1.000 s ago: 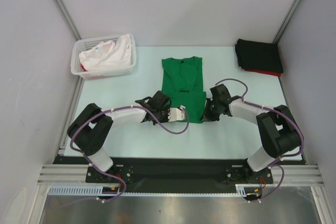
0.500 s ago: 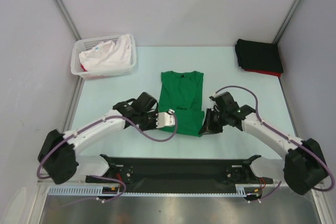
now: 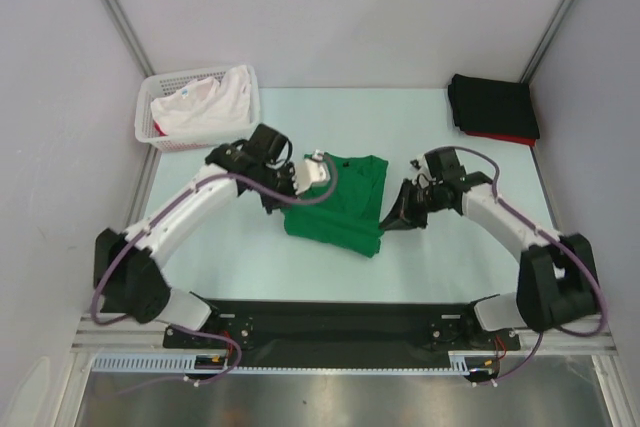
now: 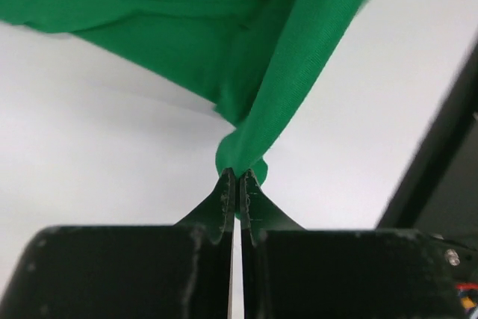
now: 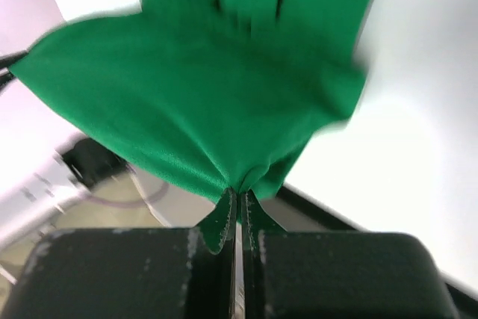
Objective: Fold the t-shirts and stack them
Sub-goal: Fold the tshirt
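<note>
1. Top external view: a folded black t-shirt lies on a red t-shirt at the surface's far right corner; those two look done.
2. The white t-shirt waits unfolded in the basket, at the far left corner.
3. The green t-shirt, mid-surface, is partly folded and rumpled.
4. Left jaws and right jaws each pinch its hem, pressed together.

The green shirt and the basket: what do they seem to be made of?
The green shirt looks like soft matte knit cloth, probably cotton: it drapes and bunches in folds. The basket looks like white moulded plastic: stiff open-mesh walls.
</note>
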Available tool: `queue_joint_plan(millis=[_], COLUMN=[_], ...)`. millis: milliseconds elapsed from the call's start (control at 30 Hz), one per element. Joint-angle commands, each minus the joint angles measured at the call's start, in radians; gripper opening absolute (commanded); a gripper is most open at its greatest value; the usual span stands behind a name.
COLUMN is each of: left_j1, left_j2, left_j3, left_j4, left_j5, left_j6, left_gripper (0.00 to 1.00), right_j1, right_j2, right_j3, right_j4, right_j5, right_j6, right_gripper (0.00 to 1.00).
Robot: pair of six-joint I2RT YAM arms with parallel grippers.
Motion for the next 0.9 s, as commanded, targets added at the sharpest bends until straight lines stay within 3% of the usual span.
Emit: queue_joint_plan(millis=[0, 333, 867], left_j1=[0.094, 0.17, 0.174], left_j2=[0.144, 0.551, 0.824], left_j3=[0.175, 0.635, 0.838], left_j4=[0.035, 0.04, 0.25], left_j5=[-0.035, -0.096, -0.208], left_j6=[-0.04, -0.09, -0.203], left_gripper=[0.0, 0.0, 0.01], right_j1=[-0.081, -0.213, -0.281], right_j2=[0.159, 0.522, 0.711], right_j3=[0.118, 0.4, 0.514], right_j4=[0.125, 0.288, 0.411], right_j5=[-0.056, -0.07, -0.01], right_j6=[-0.05, 0.016, 0.104], right_gripper=[0.0, 0.0, 0.0])
